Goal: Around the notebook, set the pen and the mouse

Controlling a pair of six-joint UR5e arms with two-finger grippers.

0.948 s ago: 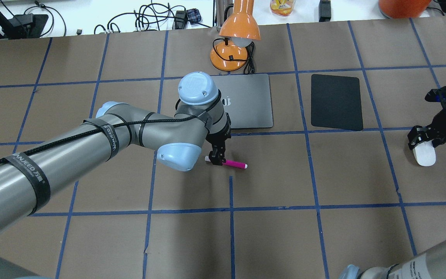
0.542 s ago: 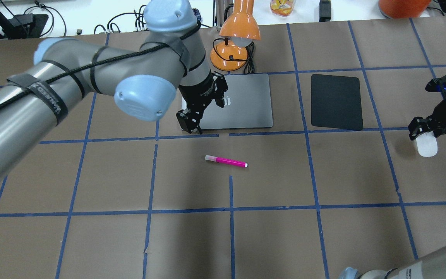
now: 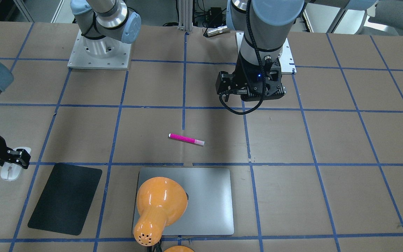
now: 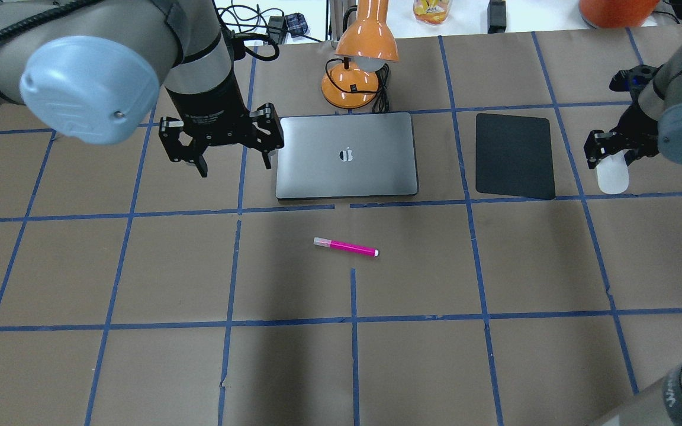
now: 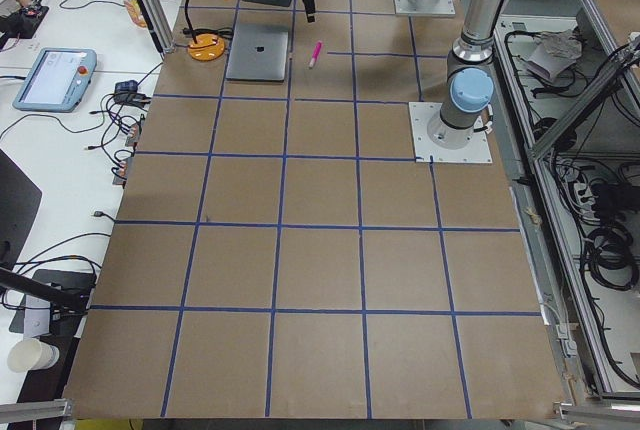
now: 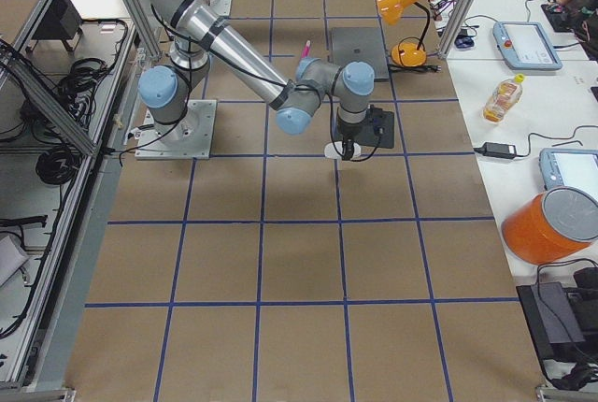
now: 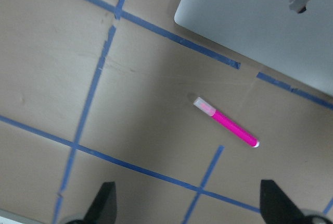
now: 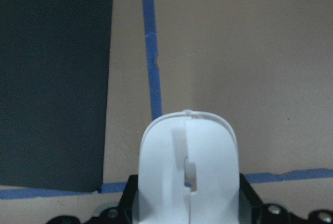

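The magenta pen (image 4: 346, 247) lies flat on the brown table, in front of the silver-grey notebook (image 4: 347, 157) and apart from it. My left gripper (image 4: 234, 165) hangs open and empty, high above the table just left of the notebook. In the left wrist view the pen (image 7: 225, 128) lies far below the spread fingertips (image 7: 106, 200), with the notebook (image 7: 260, 21) corner at top right. My right gripper (image 4: 610, 157) is shut on the white mouse (image 4: 612, 177), just right of the black mat. The mouse (image 8: 190, 172) fills the lower part of the right wrist view.
A black mat (image 4: 514, 155) lies right of the notebook. An orange desk lamp (image 4: 362, 59) stands behind the notebook, and its shade covers part of the notebook in the front view (image 3: 159, 206). Cables and bottles sit beyond the table's far edge.
My left gripper opened wider, rose, and swung back and to the left of the notebook. The pen stayed put. My right gripper carried the mouse farther back beside the mat.
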